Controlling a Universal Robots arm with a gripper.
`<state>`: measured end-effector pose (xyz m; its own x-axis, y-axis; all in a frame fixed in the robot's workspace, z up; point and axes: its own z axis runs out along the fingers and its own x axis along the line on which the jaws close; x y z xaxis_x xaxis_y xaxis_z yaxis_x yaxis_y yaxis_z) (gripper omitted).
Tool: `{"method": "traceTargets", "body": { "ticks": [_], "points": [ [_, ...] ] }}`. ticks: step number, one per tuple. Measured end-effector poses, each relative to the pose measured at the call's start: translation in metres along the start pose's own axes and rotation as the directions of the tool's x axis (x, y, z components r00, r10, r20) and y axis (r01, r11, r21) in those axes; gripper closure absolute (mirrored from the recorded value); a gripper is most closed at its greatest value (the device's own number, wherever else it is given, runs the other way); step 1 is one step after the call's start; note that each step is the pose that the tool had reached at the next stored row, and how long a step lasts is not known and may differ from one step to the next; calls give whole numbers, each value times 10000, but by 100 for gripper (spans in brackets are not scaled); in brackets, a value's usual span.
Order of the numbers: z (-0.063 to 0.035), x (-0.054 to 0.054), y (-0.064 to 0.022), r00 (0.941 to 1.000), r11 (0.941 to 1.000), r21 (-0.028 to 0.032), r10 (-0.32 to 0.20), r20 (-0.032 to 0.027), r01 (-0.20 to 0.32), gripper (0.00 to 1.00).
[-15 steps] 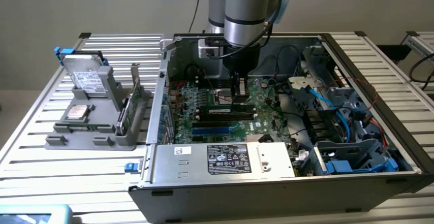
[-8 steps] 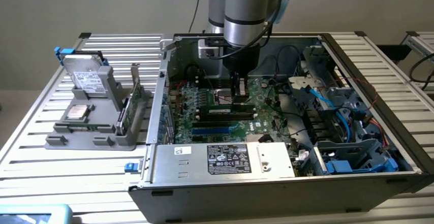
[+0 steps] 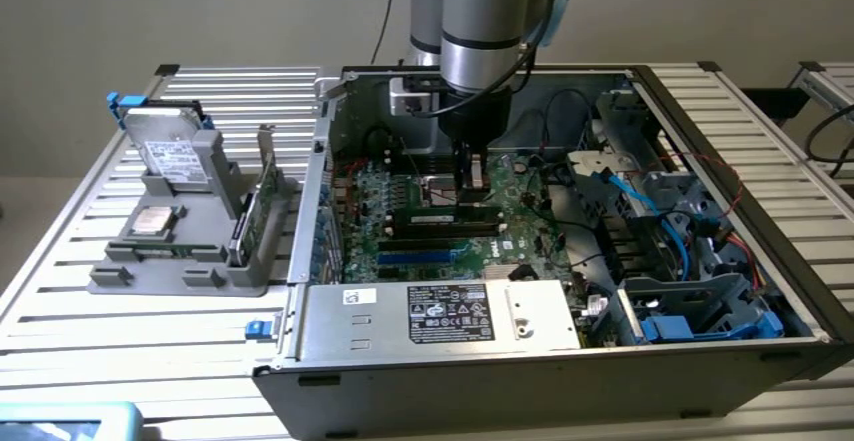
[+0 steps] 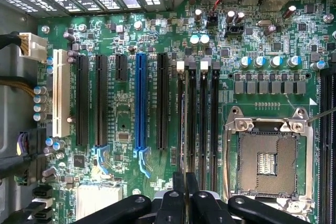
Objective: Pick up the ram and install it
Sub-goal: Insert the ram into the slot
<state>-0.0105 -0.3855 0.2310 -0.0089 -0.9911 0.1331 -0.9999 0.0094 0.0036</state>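
Claw (image 4: 185,181) is pinched on the ram (image 4: 184,124), which you see edge-on along the memory slot (image 4: 183,93) nearest the expansion slots (image 4: 140,103). Pickup looks done. I can't confirm seating, so treat the install as unfinished.

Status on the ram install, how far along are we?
Done: pickup looks complete. The ram sits edge-on between the closed jaws of the gripper.
In hand: the gripper is down inside the open case, with the ram lined up along the memory slots beside the CPU socket.
Left: seating. I can't tell whether it is pressed home.
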Motion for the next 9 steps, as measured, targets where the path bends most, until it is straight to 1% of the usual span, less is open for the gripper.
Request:
{"method": "traceTargets", "body": {
  "ticks": [3, 6, 7, 9],
  "points": [
    [1, 2, 0, 10000, 10000, 3, -25, -3, 25, 87],
    [3, 2, -1, 10000, 10000, 7, -48, -24, 48, 87],
    [4, 2, 0, 10000, 10000, 9, -52, -44, 52, 87],
    [6, -1, 2, 9999, 10000, 14, -58, -110, 58, 87]
  ]
}}
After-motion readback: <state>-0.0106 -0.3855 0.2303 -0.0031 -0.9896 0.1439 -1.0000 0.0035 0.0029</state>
